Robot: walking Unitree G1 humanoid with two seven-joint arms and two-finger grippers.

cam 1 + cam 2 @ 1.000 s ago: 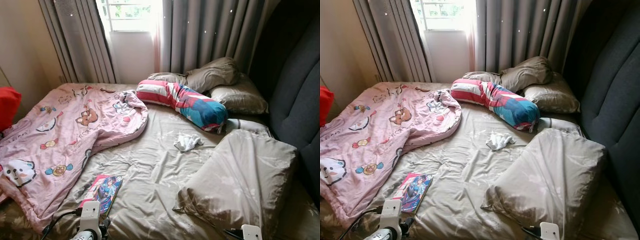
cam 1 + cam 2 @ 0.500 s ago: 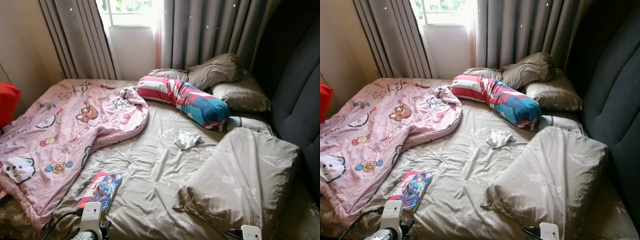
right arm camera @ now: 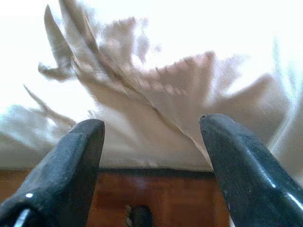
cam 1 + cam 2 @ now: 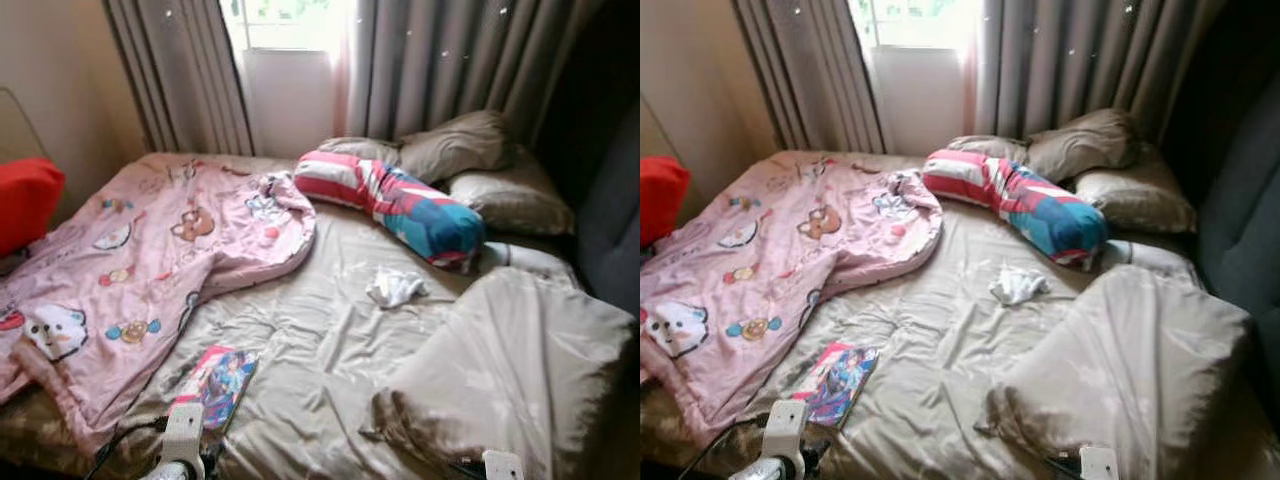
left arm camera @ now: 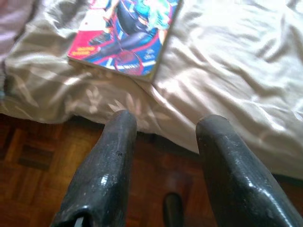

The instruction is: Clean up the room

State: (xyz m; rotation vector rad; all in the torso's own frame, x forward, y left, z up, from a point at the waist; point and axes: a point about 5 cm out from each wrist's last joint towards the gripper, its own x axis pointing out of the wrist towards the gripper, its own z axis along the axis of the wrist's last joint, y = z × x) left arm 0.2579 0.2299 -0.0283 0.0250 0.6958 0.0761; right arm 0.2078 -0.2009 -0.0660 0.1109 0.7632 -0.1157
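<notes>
The unmade bed [image 4: 320,330] carries the clutter: a small white cloth [image 4: 394,288] lies crumpled near the middle of the beige sheet, just beside a striped pink, red and blue bolster [image 4: 395,197], and a bright comic book [image 4: 218,383] lies flat near the bed's foot edge on the robot's left. A pink cartoon-print blanket [image 4: 140,260] is bunched over the left half, one corner hanging off the edge. A large beige pillow [image 4: 520,375] sits at the near right, with more beige pillows [image 4: 470,160] piled against the dark upholstered headboard [image 4: 610,200]. A red cushion [image 4: 25,200] rests at the far left (only partly seen). Grey curtains [image 4: 440,70] frame a bright window [image 4: 285,10], and brown parquet floor [image 5: 28,156] shows below the mattress. The left tool [image 5: 163,137] hovers released, fingers apart, just off the bed edge near the comic book; the right tool [image 3: 151,137] is likewise spread wide, facing the pillow's crumpled corner.
</notes>
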